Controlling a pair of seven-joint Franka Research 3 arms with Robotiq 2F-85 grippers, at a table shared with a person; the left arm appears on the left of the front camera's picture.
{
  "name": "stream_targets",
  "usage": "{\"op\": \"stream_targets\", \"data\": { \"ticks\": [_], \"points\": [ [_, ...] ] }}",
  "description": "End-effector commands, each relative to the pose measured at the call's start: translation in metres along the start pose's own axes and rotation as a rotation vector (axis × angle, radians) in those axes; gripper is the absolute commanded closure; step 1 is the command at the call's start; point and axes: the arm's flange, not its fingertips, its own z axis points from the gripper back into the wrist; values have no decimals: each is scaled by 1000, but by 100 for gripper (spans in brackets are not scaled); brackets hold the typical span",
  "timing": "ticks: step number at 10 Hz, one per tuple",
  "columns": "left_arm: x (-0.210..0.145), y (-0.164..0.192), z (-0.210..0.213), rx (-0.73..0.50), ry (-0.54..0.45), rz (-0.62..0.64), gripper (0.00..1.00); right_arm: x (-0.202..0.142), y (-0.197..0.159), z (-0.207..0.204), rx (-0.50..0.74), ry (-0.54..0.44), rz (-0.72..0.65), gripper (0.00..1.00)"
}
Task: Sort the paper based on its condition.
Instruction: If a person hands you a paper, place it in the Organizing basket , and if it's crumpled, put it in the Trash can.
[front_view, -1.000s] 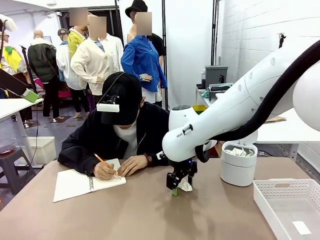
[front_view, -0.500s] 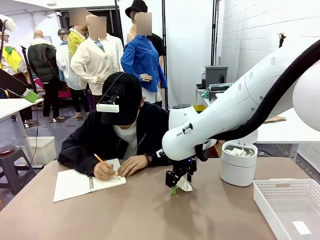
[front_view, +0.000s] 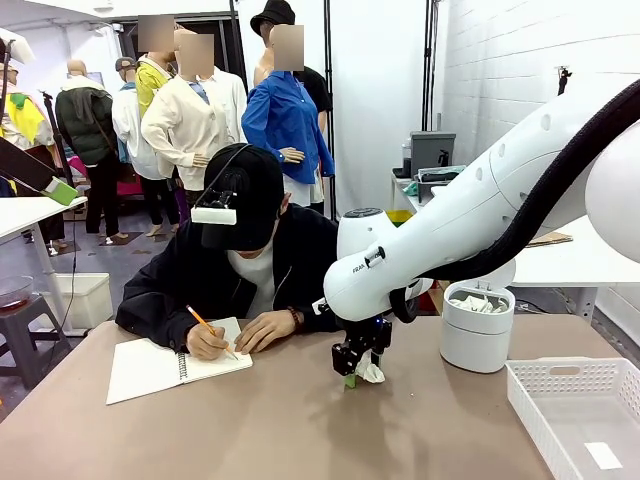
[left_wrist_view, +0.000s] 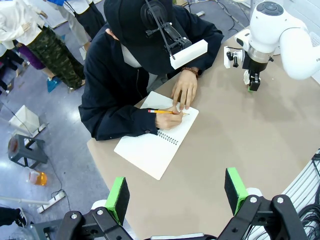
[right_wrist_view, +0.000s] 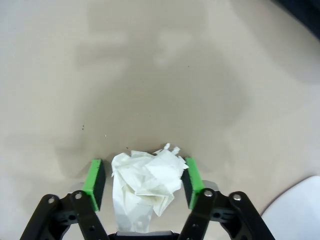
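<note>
The wad (right_wrist_view: 147, 177) lies lengthwise into the right end effector (right_wrist_view: 142, 175), between its unclenched pads (right_wrist_view: 192, 177), touching only one.

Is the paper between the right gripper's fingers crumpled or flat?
Crumpled. The paper is a wrinkled, creased wad bulging up off the table, between the green pads of the right gripper.

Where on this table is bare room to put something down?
Free: the wide near strip of table between spiral notebook and white basket. Crowded: the far middle, where the right gripper straddles the crumpled paper wad near the white bin.
</note>
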Motion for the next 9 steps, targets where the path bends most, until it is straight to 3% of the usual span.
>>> {"op": "stream_targets", "data": {
  "ticks": [1,6,9],
  "points": [
    [0,0,0,0,-1,3,0,0,0,2,-1,-9,-45,67],
    [0,0,0,0,-1,3,0,-2,-1,20,-24,15,-111,67],
    [0,0,0,0,-1,3,0,-13,18,70,-49,26,-95,67]
  ]
}}
